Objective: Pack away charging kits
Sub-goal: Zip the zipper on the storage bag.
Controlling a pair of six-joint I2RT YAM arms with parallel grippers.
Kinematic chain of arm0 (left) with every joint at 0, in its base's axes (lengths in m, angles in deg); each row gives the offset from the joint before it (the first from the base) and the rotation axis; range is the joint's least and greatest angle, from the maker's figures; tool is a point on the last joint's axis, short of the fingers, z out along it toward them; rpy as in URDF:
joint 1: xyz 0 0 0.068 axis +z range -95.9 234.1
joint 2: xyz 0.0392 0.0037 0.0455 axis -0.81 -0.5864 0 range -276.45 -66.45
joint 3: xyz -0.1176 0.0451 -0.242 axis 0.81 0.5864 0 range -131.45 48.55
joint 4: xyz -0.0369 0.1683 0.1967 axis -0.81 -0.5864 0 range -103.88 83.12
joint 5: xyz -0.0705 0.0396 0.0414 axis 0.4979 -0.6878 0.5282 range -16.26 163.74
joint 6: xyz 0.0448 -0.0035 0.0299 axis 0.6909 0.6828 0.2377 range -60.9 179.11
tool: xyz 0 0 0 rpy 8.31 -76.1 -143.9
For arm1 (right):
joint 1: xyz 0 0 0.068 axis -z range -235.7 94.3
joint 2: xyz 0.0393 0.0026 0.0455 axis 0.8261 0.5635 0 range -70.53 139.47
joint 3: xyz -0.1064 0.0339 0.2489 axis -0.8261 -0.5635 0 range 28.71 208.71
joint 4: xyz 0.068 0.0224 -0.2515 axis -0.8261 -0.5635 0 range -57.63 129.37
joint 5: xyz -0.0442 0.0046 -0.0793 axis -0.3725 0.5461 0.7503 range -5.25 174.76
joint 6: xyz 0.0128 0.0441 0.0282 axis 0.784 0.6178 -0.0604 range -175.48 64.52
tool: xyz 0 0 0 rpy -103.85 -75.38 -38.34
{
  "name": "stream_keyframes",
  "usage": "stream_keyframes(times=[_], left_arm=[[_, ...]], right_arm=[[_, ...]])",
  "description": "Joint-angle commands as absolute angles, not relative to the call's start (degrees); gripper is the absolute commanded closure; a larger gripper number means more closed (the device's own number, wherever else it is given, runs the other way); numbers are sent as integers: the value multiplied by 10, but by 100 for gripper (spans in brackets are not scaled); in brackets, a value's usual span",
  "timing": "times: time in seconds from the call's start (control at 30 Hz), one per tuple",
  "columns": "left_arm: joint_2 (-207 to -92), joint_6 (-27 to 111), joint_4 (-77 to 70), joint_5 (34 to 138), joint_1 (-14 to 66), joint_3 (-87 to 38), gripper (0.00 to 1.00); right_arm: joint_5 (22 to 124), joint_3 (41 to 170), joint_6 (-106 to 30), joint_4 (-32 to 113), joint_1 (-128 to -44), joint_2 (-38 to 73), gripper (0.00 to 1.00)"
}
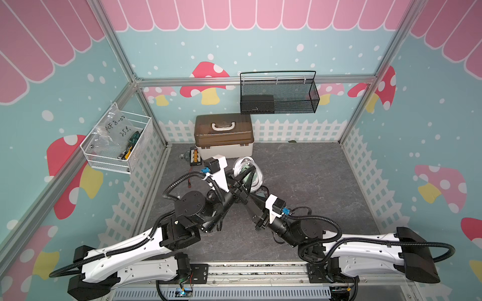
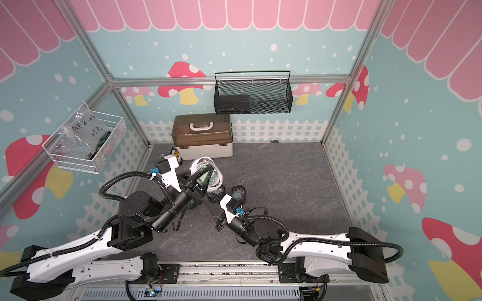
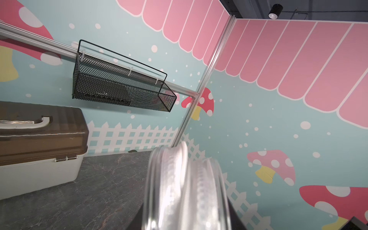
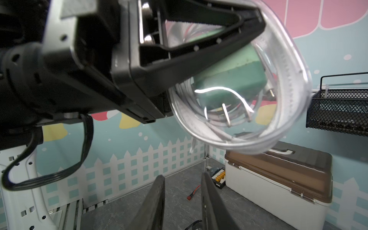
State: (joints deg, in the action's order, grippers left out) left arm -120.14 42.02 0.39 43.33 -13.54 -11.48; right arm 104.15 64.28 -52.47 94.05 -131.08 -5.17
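Observation:
My left gripper [image 1: 251,170] is shut on the edge of a clear, white-rimmed oval pouch [image 4: 239,89] and holds it above the table. Inside the pouch sit a teal-green plug adapter [image 4: 235,79] and a coiled white cable [image 4: 185,93]. The left wrist view shows the pouch [image 3: 179,189] edge-on between the jaws. My right gripper [image 4: 182,183] is open just below and in front of the pouch, with nothing between its fingers [image 4: 157,199]. A black-rimmed pouch [image 2: 238,194] lies on the table by the right wrist, partly hidden by the arms.
A white box with a brown lid [image 1: 224,138] stands at the back of the grey table. Left of it lies a black board with yellow connectors [image 1: 195,156] and a red wire [image 4: 194,194]. A black mesh basket [image 1: 279,93] hangs on the back wall, a white wire basket [image 1: 117,140] on the left wall.

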Motion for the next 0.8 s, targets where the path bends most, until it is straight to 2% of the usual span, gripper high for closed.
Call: stream_keyframes(times=[0.0,0.27,0.43,0.77], left_arm=[[-1192,436,18,420,-139,-111,100],[-1197,431,27,417,-139,-102,100],[-1207,428,28,417,-139,-104,100],[-1215,426,33,415,-139,-102,100]], right_arm=[[1054,661,-538,968,-1311,-52,71],[1042,687,-537,960,-1311,-51,71],[1072,706,-536,958,-1311,-39,72],[1078,724,-528,954,-1311,-27,81]])
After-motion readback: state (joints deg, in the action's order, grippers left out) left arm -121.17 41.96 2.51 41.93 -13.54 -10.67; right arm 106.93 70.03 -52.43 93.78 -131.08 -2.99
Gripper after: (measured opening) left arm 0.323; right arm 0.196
